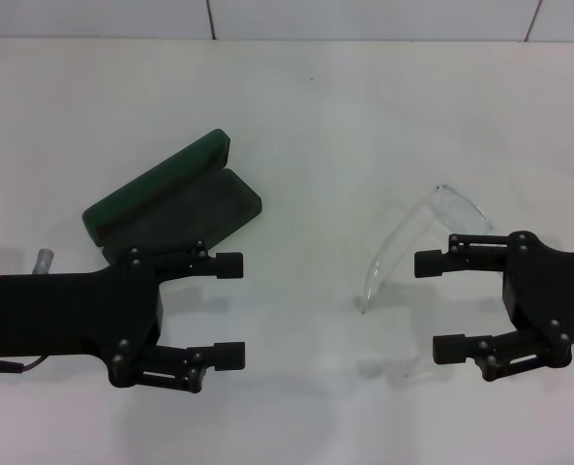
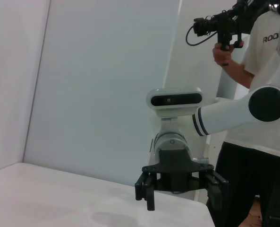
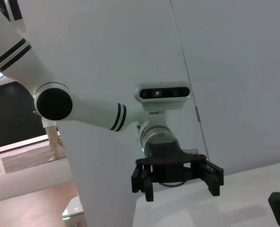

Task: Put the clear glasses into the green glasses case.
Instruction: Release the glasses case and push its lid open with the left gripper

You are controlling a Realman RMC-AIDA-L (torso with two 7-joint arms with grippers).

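Note:
The green glasses case (image 1: 175, 199) lies open on the white table (image 1: 306, 116), left of centre, its lid (image 1: 156, 181) tilted up toward the back and its dark lining showing. The clear glasses (image 1: 414, 231) lie on the table right of centre, lens toward the back and one thin arm reaching toward the front. My left gripper (image 1: 230, 310) hovers open just in front of the case, and part of its body covers the case's near corner. My right gripper (image 1: 434, 305) is open too, right beside the glasses' near arm. Each wrist view shows the opposite gripper: right gripper (image 2: 181, 196), left gripper (image 3: 177, 182).
The table's back edge meets a white tiled wall (image 1: 364, 17). A small metal cylinder (image 1: 45, 260) sticks up by the left arm. Beyond the table, a person (image 2: 258, 94) holds a camera rig.

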